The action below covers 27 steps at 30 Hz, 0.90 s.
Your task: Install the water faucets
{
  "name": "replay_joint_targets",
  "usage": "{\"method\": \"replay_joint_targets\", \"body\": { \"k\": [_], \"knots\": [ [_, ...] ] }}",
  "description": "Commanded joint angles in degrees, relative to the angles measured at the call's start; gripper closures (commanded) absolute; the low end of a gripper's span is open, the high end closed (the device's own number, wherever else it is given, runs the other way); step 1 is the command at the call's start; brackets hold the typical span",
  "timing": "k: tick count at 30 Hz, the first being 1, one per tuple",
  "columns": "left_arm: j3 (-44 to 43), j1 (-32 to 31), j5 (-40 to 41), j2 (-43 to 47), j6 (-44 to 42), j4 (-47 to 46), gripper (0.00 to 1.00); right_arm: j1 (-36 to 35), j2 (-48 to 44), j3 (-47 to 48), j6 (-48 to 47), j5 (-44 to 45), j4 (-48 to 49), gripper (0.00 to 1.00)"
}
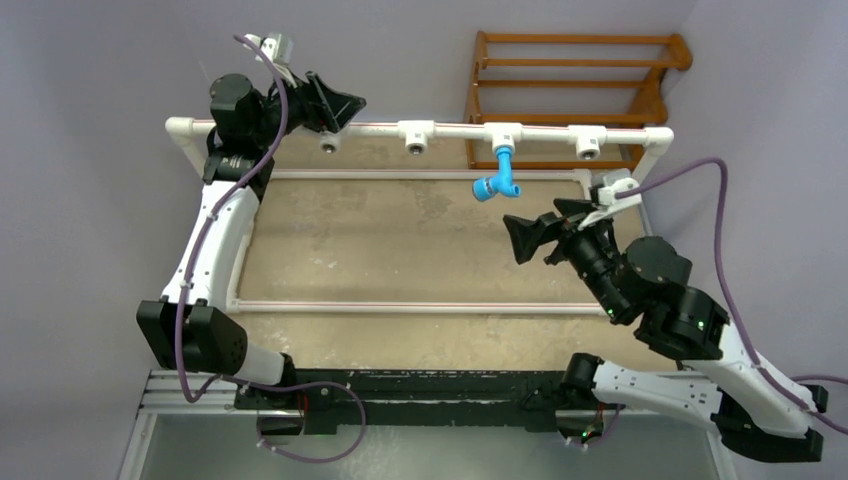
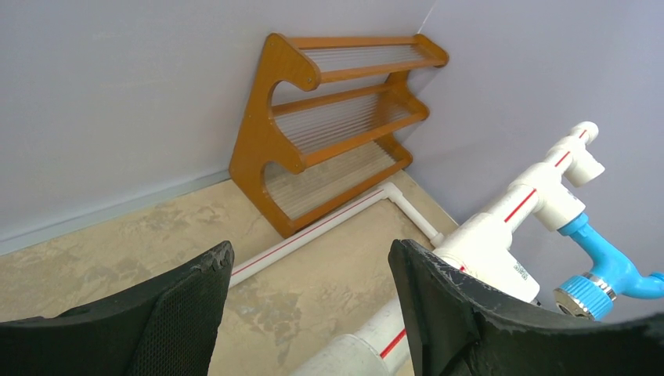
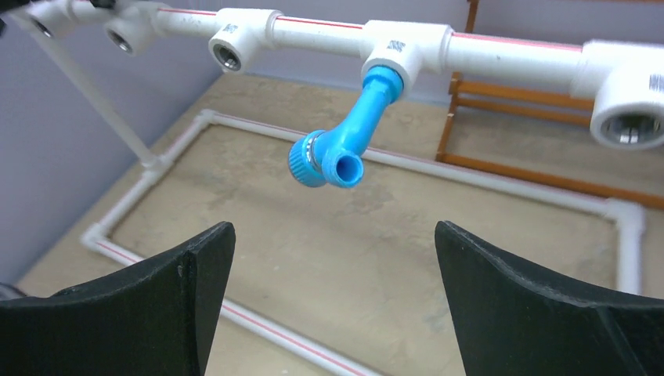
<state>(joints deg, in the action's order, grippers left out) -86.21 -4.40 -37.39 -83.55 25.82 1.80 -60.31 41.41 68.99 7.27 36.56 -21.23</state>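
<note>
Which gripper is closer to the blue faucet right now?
Right. The right gripper hangs open just in front of the blue faucet, not touching it. The left gripper is open at the left end of the white pipe.

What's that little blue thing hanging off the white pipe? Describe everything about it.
A bright blue plastic tap, set by its neck into a white tee fitting on the far pipe. It hangs downward, its bent spout open-ended, with a ribbed round knob beside a silvery ring. Only the fitting touches it.

My overhead looks down from behind, far off; both wrist cameras sit close; all share the faucet [image 1: 497,175].
</note>
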Motion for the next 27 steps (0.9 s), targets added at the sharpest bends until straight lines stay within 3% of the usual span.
{"method": "replay_joint_targets", "body": {
  "k": [1,7,18,27],
  "knots": [
    [5.01,1.33,-1.6,-2.01,-1.4,9.66,0.28,0.14,-4.36,-0.52,18.02,-1.75,-5.51,0.01],
    [2.48,1.33,-5.52,-0.54,0.36,7.4,0.27,0.11,-6.82,-6.45,30.55,-5.73,-10.34,0.01],
    [-6.05,1.33,-6.65,6.61,5.64,7.87,0.24,0.11,-5.79,-18.58,41.13,-6.78,-8.83,0.01],
    [3.48,1.33,-9.85,20.71,6.73,4.43,0.24,0.16,-0.78,-24.77,48.4,-3.43,-5.65,0.01]
  ]
}}
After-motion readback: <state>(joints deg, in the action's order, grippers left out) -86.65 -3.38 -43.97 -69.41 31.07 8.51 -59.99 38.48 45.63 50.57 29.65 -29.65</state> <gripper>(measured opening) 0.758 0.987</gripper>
